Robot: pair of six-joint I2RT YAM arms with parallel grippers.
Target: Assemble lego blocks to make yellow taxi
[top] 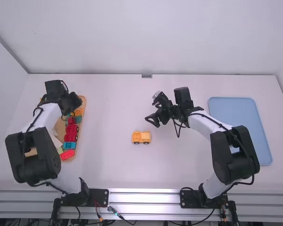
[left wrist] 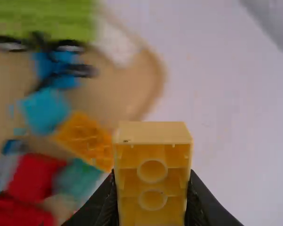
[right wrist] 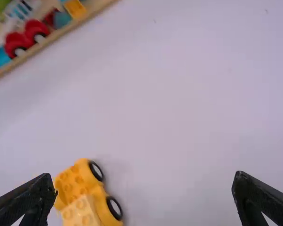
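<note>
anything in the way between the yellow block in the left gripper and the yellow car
Only the car-side rim of the wooden tray; past it, nothing visible stands between the yellow block and the yellow car.

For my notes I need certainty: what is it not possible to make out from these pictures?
High view: part of the tray, hidden by the left arm.
Left wrist view: details of loose blocks, blurred.
Left wrist view: one end of held block, past bottom edge.
Right wrist view: part of yellow car, past bottom edge.

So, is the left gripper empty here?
No, the left gripper holds a yellow block between its fingers.
</note>
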